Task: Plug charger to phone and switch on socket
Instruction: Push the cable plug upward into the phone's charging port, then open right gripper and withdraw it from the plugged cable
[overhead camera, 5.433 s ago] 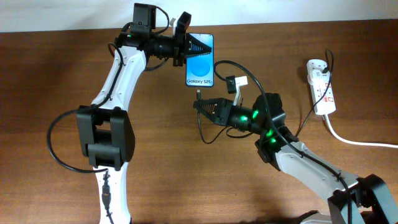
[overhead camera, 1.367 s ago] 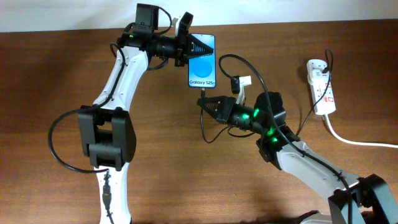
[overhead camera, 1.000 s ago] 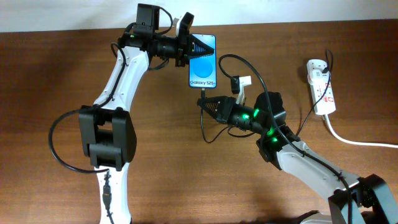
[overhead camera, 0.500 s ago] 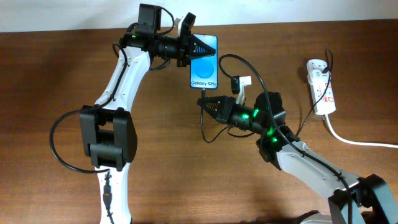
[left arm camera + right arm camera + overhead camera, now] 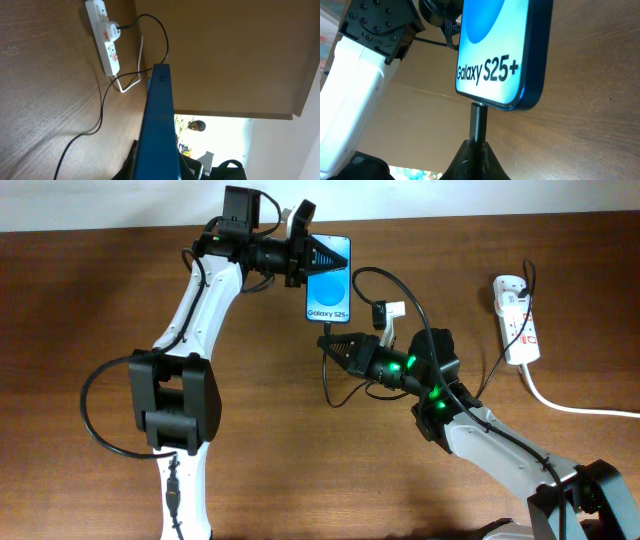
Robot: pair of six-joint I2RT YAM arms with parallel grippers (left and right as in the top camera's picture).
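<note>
My left gripper (image 5: 312, 253) is shut on the phone (image 5: 328, 280), holding its top end; the blue screen faces up with "Galaxy S25+" at the bottom. In the left wrist view the phone (image 5: 159, 120) shows edge-on between the jaws. My right gripper (image 5: 334, 344) is shut on the charger connector (image 5: 479, 121), whose tip touches the phone's (image 5: 505, 45) bottom edge at the port. The thin black charger cable (image 5: 330, 385) loops down, and runs behind the right arm to a black plug in the white socket (image 5: 518, 318) at the far right.
The socket's thick white cord (image 5: 575, 407) trails off to the right edge. The socket (image 5: 106, 40) also shows in the left wrist view with a plug in it. A small white bracket sits on top of my right gripper. Brown wooden table (image 5: 80, 300) all around.
My left gripper has shifted the phone slightly right. My right gripper has brought the connector up from below until its tip meets the phone's bottom edge.
</note>
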